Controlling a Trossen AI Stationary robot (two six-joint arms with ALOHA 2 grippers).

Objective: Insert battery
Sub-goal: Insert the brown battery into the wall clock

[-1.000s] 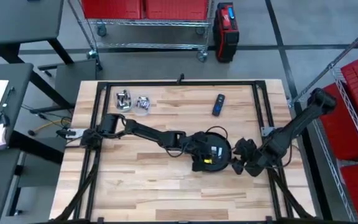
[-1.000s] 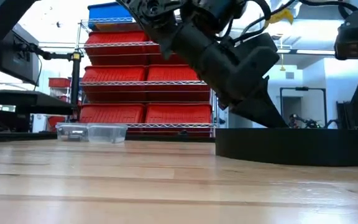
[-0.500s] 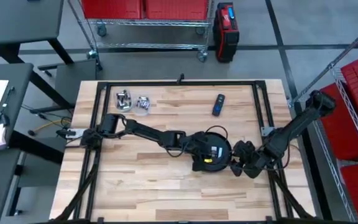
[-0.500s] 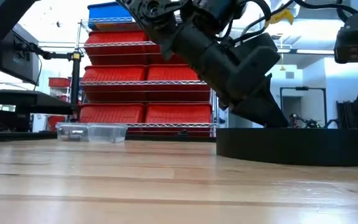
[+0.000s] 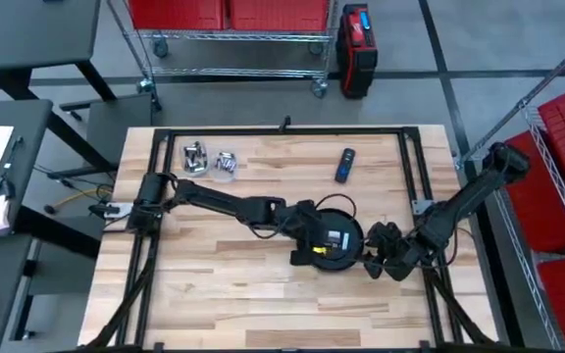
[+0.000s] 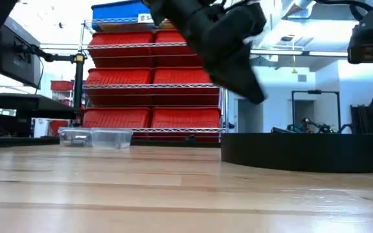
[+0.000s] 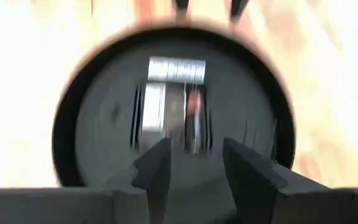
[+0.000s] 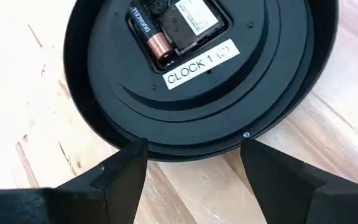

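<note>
left end effector point(image 5: 314, 250) — lifted off clock point(image 5: 346, 224) | arm pulled back

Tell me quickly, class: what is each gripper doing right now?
Left gripper: open, empty, above the clock.
Right gripper: open, holding nothing, fingers either side of the clock's rim.

Pale wooden table point(image 5: 214, 284) with visible grain and a low sheen, matt black plastic clock point(image 8: 197, 81) back, copper-topped battery point(image 8: 153, 37) with glossy wrap, white paper label point(image 8: 201, 62), clear plastic containers point(image 6: 96, 137) at far left
</note>
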